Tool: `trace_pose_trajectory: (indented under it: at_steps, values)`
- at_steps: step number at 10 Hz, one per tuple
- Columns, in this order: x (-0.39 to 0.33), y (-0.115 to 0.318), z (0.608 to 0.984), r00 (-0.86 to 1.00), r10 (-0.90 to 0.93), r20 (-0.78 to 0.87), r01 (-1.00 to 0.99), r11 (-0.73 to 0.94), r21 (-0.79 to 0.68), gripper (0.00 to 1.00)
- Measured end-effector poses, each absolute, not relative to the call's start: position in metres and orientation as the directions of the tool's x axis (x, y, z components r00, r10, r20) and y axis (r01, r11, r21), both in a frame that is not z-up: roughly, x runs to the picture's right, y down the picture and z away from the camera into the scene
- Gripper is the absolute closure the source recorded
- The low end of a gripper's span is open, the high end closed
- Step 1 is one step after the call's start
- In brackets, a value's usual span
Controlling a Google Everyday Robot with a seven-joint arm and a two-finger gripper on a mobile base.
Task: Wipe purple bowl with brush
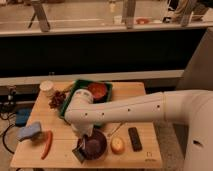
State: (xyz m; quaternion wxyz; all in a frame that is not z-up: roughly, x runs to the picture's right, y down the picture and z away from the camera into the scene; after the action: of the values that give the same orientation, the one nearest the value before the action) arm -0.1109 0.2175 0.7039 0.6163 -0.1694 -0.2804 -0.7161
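Note:
The purple bowl (95,145) sits near the front edge of the wooden table (60,156). My gripper (82,146) hangs over the bowl's left rim, at the end of my white arm (125,111) reaching in from the right. The brush (78,154) shows as a dark squarish head at the bowl's lower-left rim, below the gripper; its handle is hidden by the gripper. The brush head touches or nearly touches the bowl's rim.
A green tray (75,95) holds the orange-red bowl (98,91). A yellow fruit (118,145) and black remote (134,138) lie right of the purple bowl. A red pepper (46,144), blue sponge (30,131), grapes (56,99) and white cup (47,88) are on the left.

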Motion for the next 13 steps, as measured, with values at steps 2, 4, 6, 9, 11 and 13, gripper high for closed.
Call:
trace_pose_trajectory:
  at_steps: [2,4,6,9,11,13]
  values:
    - [-0.11,0.207,0.701,-0.201,-0.791,0.578,0.973,-0.093,0.212,1.0]
    - [-0.095,0.2,0.705,-0.208,-0.799,0.564,0.964,-0.071,0.255,1.0]
    - [-0.079,0.199,0.707,-0.236,-0.819,0.523,0.948,-0.075,0.31,1.0]
    - [-0.068,0.206,0.718,-0.325,-0.83,0.453,0.9,-0.124,0.418,1.0]
    - [-0.072,0.215,0.733,-0.384,-0.821,0.422,0.872,-0.172,0.458,1.0]
    - [-0.074,0.218,0.743,-0.404,-0.814,0.417,0.866,-0.193,0.462,1.0]
